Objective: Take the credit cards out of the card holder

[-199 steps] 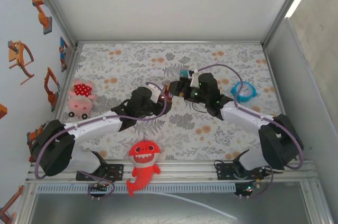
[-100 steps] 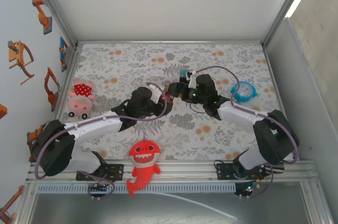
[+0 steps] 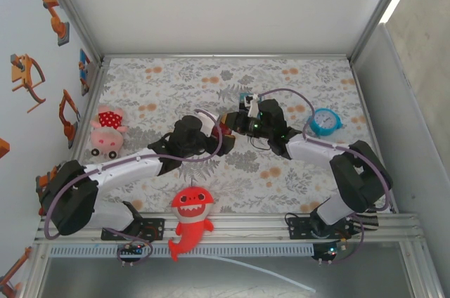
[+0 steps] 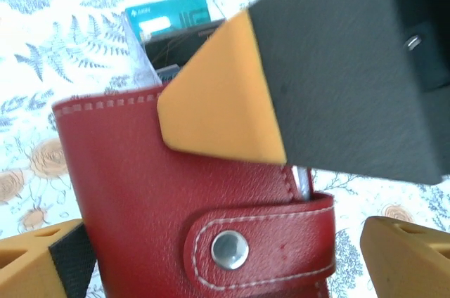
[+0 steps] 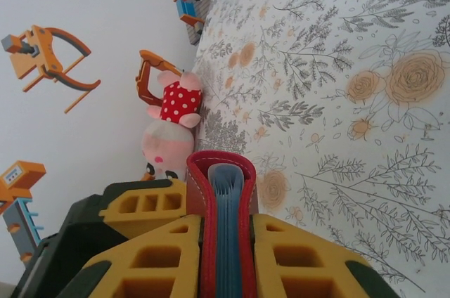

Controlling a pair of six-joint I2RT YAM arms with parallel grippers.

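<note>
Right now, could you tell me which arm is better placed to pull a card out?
Probably the left: the right claw is shut on the card holder, steadying it, while the left claw sits open around it.

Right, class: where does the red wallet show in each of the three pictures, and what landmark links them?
Top view: the wallet is just above the picture's centre.
Left wrist: the wallet is lower centre, its snap strap facing us.
Right wrist: the wallet is bottom centre, edge-on.
Shared landmark: the floral tablecloth.
</note>
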